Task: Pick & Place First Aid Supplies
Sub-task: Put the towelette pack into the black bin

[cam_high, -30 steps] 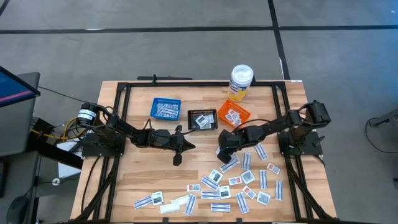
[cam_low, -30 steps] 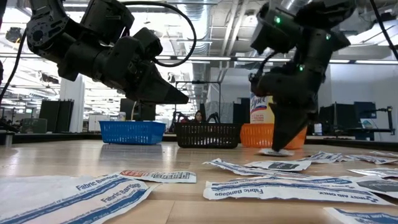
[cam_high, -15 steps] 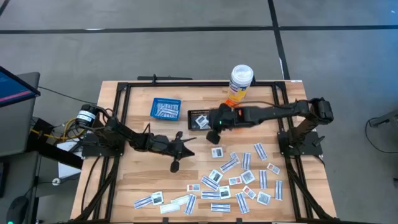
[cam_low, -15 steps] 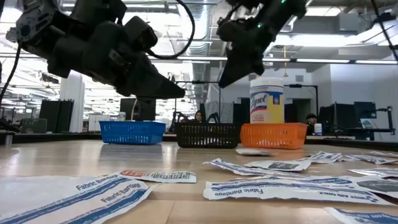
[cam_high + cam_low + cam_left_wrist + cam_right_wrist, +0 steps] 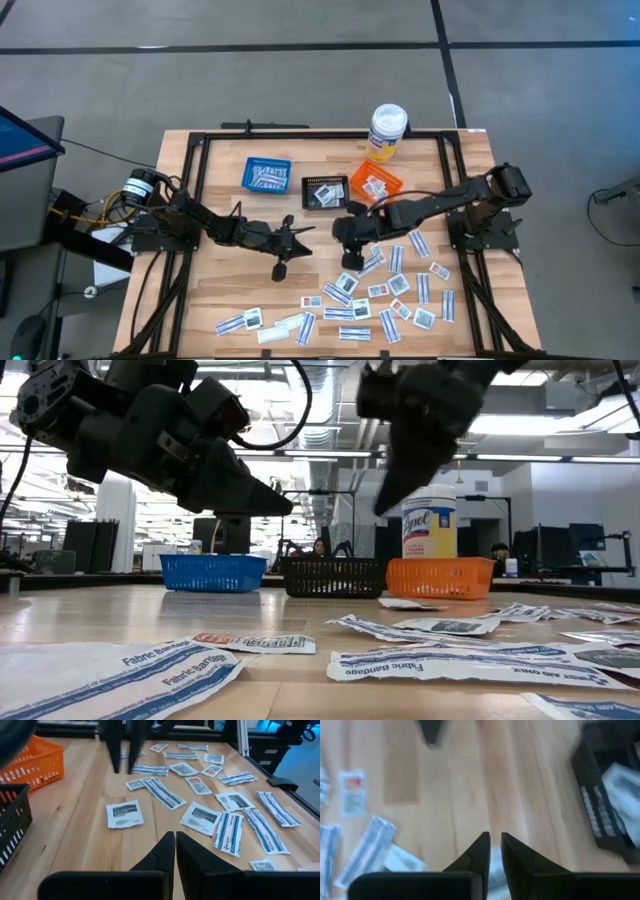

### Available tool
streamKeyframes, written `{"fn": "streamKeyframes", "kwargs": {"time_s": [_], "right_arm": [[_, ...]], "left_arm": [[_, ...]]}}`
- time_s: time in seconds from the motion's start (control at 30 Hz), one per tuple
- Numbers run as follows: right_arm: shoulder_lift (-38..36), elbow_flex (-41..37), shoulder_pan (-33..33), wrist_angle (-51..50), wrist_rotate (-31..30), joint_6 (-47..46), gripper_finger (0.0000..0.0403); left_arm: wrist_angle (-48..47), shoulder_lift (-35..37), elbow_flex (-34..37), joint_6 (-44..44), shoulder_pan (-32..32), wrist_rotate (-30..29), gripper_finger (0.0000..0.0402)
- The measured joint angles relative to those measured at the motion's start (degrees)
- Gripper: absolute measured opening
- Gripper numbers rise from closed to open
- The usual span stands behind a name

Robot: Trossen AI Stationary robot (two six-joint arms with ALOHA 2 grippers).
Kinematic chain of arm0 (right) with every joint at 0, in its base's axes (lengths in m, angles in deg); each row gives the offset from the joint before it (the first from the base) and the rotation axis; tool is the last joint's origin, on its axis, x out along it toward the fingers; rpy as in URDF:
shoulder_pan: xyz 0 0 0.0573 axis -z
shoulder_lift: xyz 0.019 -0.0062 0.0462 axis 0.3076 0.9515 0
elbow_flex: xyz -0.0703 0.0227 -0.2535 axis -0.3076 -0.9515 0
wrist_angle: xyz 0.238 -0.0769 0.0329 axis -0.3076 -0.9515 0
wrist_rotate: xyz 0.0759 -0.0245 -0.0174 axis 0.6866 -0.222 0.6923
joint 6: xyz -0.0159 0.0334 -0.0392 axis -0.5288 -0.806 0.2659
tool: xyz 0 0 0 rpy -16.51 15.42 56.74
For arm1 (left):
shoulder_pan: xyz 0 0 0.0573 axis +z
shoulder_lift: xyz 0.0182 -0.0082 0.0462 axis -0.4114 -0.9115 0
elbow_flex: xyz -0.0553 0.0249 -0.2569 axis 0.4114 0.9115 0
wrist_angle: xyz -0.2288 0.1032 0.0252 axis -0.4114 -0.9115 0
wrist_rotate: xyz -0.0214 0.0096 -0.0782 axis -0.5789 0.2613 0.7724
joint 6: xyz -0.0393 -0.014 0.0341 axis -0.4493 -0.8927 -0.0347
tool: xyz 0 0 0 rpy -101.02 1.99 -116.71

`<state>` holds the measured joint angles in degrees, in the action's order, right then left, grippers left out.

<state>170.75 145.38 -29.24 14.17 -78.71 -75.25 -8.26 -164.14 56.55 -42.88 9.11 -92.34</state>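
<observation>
The right gripper (image 5: pixel 347 234) has pulled back from above the small black mesh basket (image 5: pixel 325 191) to just in front of it, over bare wooden table (image 5: pixel 220 290); its jaws stand slightly apart, empty. The left gripper (image 5: pixel 303 233), jaws together, remains left of it. The flat white first aid packets (image 5: pixel 385 290) lie scattered beyond, one square packet (image 5: pixel 349 259) nearest.

A white bottle (image 5: pixel 387 132) stands behind 3 baskets: blue (image 5: pixel 266 173), black (image 5: pixel 325 191), orange (image 5: pixel 375 184).
</observation>
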Motion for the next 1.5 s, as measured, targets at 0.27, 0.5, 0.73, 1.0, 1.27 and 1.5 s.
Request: {"fn": "streamKeyframes", "kwargs": {"time_s": [0.27, 0.5, 0.73, 1.0, 1.27, 1.5], "right_arm": [[3.9, 0.3, 2.7, 0.8, 8.2, 1.7, 0.0094], [10.5, 0.1, 4.5, -4.3, 8.8, 1.6, 0.0151], [12.0, 0.2, 5.2, -3.8, 8.9, 1.7, 0.0178], [11.9, 0.0, 5.0, -6.4, 9.1, 0.7, 0.0125], [11.9, -0.1, 5.0, -5.4, 10.6, -0.1, 0.0048], [12.0, 0.2, 5.0, -5.6, 10.5, -0.9, 0.0006]], "left_arm": [[-2.2, 0.0, 0.0, 0.0, -0.1, 0.0, 0.0017], [-2.8, 0.0, 0.0, -0.3, -0.1, 0.0, 0.0017], [-3.1, 0.0, 0.0, -0.3, -0.1, 0.0, 0.0017], [-3.1, 0.0, 0.0, -0.3, -0.1, 0.0, 0.0017], [-3.1, 0.0, 0.0, -0.2, -0.1, 0.0, 0.0017], [-3.1, 0.0, 0.0, -0.2, -0.1, 0.0, 0.0017]]}}
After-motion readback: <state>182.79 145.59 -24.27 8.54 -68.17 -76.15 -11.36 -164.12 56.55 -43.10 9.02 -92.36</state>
